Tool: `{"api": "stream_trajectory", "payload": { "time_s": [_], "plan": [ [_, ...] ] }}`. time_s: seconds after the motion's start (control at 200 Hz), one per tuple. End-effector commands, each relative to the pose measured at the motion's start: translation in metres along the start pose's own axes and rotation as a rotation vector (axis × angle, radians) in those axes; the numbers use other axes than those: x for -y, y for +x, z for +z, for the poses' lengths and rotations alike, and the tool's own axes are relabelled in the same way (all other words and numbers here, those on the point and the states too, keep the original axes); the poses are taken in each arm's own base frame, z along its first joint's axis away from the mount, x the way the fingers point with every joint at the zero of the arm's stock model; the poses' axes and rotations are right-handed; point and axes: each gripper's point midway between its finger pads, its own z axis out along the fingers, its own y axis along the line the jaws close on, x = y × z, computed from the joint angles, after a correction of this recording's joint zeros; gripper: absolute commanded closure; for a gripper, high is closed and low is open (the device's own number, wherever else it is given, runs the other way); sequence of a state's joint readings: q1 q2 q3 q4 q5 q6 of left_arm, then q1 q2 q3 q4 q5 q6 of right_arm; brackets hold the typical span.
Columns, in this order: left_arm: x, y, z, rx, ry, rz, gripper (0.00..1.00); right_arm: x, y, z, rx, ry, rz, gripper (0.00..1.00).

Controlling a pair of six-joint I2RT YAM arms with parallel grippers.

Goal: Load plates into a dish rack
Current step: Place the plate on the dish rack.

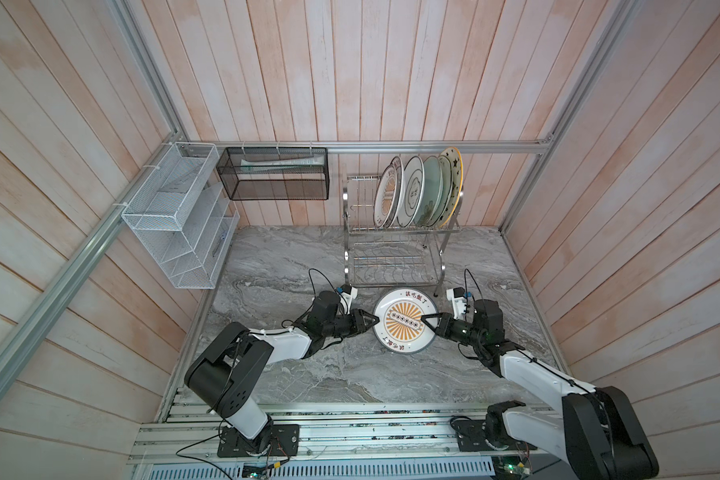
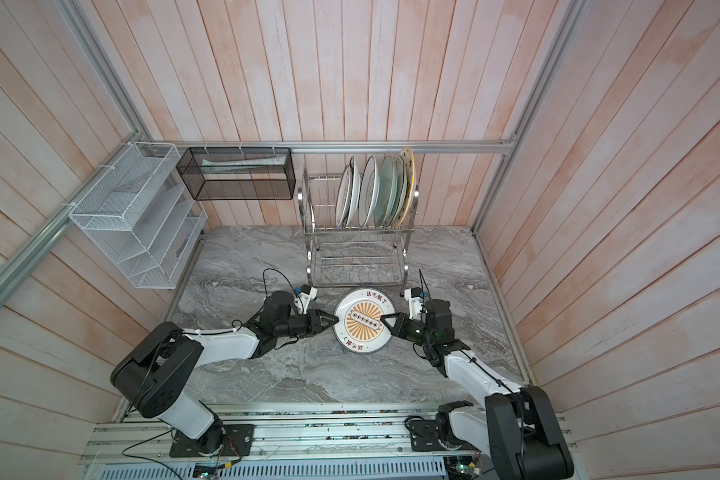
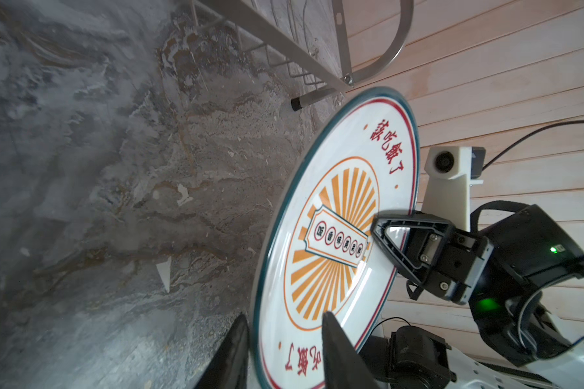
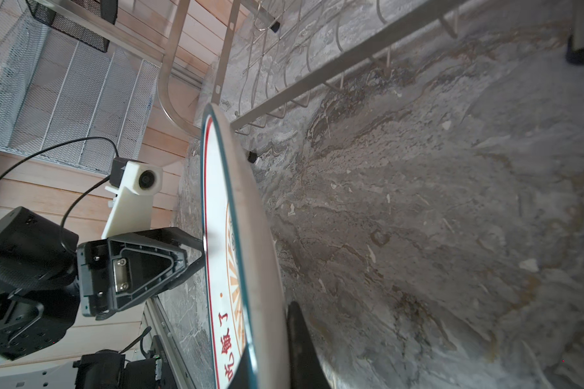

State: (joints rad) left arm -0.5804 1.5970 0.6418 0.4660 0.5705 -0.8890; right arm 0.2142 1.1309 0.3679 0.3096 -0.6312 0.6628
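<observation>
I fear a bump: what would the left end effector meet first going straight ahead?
The round white ceramic plate with the orange sunburst: the left end effector points at its near rim, jaws apparently astride it.

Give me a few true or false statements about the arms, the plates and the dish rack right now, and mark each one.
The right gripper is clamped on the rim of the sunburst plate. True.
The left gripper is shut tight. False: its jaws stand open astride that plate's rim.
Plates fill the lower tier of the dish rack. False: the racked plates stand only in its upper tier.
The black mesh basket hangs from the back rail. True.
</observation>
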Motion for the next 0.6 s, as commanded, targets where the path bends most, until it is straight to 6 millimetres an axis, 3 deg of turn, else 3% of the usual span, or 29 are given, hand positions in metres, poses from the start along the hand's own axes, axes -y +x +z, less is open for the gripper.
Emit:
{"api": "stream_trajectory", "payload": {
  "time_s": [0.0, 0.25, 0.395, 0.595],
  "plan": [
    [-0.003, -0.011, -0.020, 0.050, -0.034, 0.036, 0.62, -0.009, -0.016, -0.007, 0.044, 0.029, -0.072, 1.00],
    [-0.011, -0.036, -0.069, 0.164, -0.094, 0.050, 0.60, -0.046, -0.030, -0.027, 0.101, -0.043, -0.176, 1.00],
    [-0.011, -0.039, -0.088, 0.205, -0.119, 0.069, 0.59, -0.085, -0.039, -0.041, 0.136, -0.133, -0.267, 1.00],
    [0.001, -0.040, -0.097, 0.233, -0.094, 0.106, 0.59, -0.148, -0.048, -0.063, 0.175, -0.284, -0.379, 1.00]
  ]
}}
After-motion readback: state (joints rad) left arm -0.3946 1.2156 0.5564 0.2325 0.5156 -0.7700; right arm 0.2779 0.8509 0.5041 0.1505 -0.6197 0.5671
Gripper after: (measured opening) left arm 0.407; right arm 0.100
